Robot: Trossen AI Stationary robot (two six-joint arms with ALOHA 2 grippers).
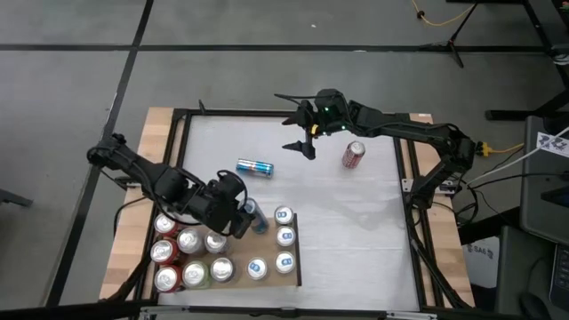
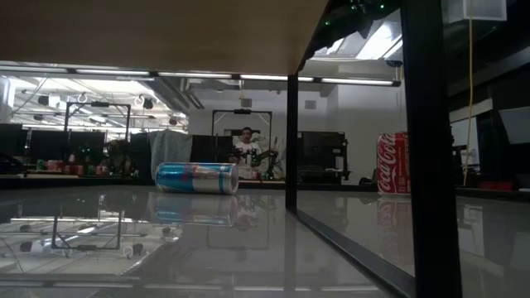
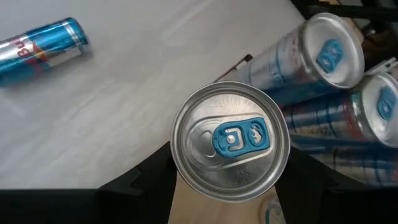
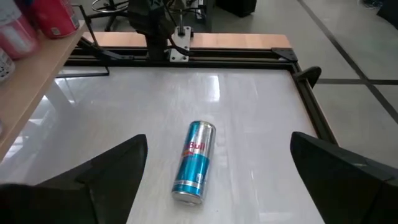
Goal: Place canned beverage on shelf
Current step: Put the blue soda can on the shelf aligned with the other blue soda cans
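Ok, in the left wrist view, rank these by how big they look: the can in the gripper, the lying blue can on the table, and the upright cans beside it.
1. Held can, shut in the left gripper: largest, but nearest the camera.
2. Upright cans on the shelf, such as the neighbouring can: next.
3. Lying blue can: smallest, partly cut off and farthest.
Probably all similar in true size.

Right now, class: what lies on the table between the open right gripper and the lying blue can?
Nothing: in the right wrist view, bare white table separates the right gripper from the blue can.

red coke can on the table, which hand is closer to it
Right. The right hand hangs open just beside the red can; the left hand is across the table, gripping a blue can.
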